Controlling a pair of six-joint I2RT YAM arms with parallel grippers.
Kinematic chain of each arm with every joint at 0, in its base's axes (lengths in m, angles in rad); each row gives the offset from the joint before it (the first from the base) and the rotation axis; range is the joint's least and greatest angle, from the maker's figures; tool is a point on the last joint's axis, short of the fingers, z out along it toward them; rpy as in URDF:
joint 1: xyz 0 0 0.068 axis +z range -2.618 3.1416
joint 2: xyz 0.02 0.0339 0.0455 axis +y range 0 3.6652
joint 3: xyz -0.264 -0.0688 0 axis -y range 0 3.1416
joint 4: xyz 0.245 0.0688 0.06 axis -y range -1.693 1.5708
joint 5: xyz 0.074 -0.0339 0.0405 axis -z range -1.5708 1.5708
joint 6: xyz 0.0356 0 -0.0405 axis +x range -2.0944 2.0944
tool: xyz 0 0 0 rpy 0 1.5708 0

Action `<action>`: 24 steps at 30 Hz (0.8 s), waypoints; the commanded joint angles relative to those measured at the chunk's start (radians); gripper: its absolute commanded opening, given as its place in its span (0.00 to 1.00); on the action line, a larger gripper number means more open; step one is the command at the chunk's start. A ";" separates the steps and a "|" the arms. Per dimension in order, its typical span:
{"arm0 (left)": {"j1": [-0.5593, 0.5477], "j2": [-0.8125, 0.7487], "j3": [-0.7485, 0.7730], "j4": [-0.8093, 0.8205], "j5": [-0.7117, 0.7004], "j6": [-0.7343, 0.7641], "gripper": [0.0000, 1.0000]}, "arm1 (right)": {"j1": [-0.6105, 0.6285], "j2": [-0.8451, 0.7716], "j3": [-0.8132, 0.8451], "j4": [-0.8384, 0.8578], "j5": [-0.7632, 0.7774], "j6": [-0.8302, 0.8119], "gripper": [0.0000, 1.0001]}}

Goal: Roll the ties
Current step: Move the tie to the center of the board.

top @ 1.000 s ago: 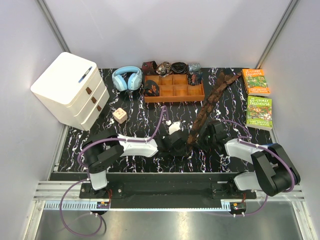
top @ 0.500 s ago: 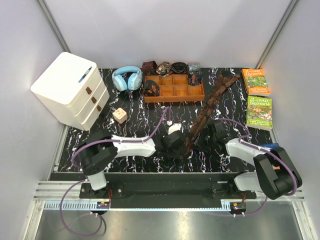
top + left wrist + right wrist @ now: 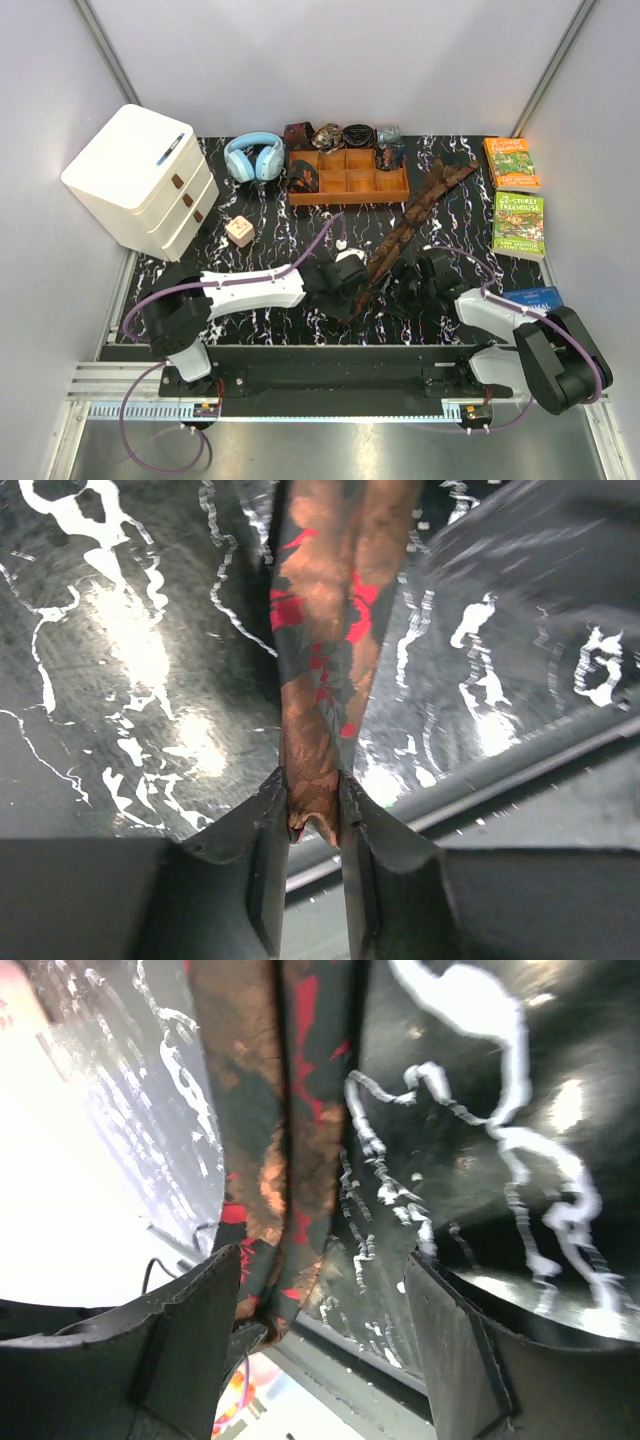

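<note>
- The left gripper (image 3: 313, 825) has its jaws nearly together, pinching the narrow near tip of the tie (image 3: 405, 228), right at the front edge of the table (image 3: 260, 210).
- The tie runs diagonally away to the far right, not yet rolled (so the roll is only starting, I judge).
- The right gripper (image 3: 320, 1290) stands wide, straddling the strip and gripping nothing.
- Next move: draw the pinched tip further left, along that edge. The books (image 3: 517, 222) crowd the tie's far end.

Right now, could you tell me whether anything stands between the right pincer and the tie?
Nothing visible does: the right pincer stands open with the tie between its jaws, while the left pincer pinches its end.
</note>
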 commanded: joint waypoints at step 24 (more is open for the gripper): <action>0.028 -0.104 0.045 -0.052 0.120 0.041 0.30 | 0.140 0.317 -0.108 0.550 -0.023 0.274 0.57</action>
